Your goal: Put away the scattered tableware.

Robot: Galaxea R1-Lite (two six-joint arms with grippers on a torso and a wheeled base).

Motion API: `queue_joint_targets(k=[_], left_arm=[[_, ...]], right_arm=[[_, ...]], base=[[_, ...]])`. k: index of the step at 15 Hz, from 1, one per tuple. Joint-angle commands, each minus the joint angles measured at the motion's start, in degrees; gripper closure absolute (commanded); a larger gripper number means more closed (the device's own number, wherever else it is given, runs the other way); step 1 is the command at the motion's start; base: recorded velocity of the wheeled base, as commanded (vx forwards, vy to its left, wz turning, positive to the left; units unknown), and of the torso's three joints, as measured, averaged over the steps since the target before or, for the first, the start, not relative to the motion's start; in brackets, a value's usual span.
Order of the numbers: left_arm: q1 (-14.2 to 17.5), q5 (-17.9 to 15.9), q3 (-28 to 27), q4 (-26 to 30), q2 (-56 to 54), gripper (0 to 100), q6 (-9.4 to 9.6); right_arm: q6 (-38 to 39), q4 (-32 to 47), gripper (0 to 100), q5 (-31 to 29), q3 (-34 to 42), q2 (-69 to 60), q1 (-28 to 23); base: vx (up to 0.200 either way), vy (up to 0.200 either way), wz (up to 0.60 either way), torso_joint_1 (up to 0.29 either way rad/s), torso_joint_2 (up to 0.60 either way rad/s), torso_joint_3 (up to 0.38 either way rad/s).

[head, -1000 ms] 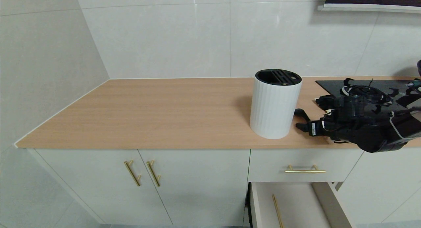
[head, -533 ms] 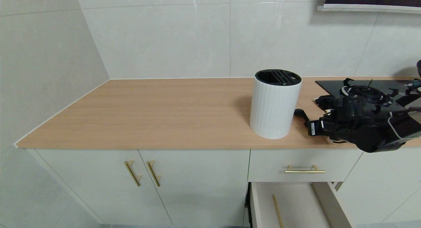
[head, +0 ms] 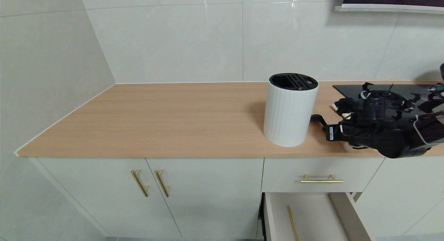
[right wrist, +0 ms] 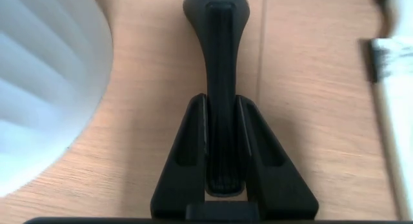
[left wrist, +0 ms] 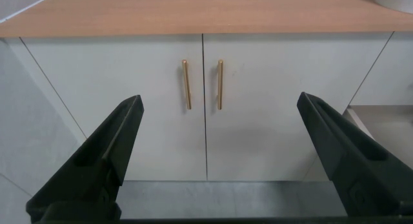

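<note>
Here, the right tool clamps a black handle beside the white holder.

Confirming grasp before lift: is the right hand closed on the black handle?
Yes, in the right wrist view both fingers of the right hand press against the sides of the black handle.

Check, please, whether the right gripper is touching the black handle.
Touching. In the right wrist view the right gripper clamps the black handle, fingers flush against both sides.
</note>
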Motion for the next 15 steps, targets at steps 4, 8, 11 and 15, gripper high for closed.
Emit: queue_joint_targets(k=[4,8,11,15], left_arm=[[0.0,0.0,0.0,-0.1,0.0,0,-0.02],[0.0,0.0,0.0,0.0,0.0,0,-0.02],[0.0,0.0,0.0,0.0,0.0,0,0.07],[0.0,0.0,0.0,0.0,0.0,0,-0.02]], right_arm=[[1.9,6.8,100,-0.3,3.8,-12.4,0.4],[2.5,15.9,100,-3.1,8.4,-20.2,0.3],[5.6,18.1,100,-3.1,15.4,-28.3,0.2],[5.5,18.1,100,-3.0,28.5,-39.0,0.2]], base=[[0.000,0.000,0.00,0.000,0.00,0.000],[0.000,0.000,0.00,0.000,0.00,0.000],[0.000,0.000,0.00,0.000,0.00,0.000],[0.000,0.000,0.00,0.000,0.00,0.000]])
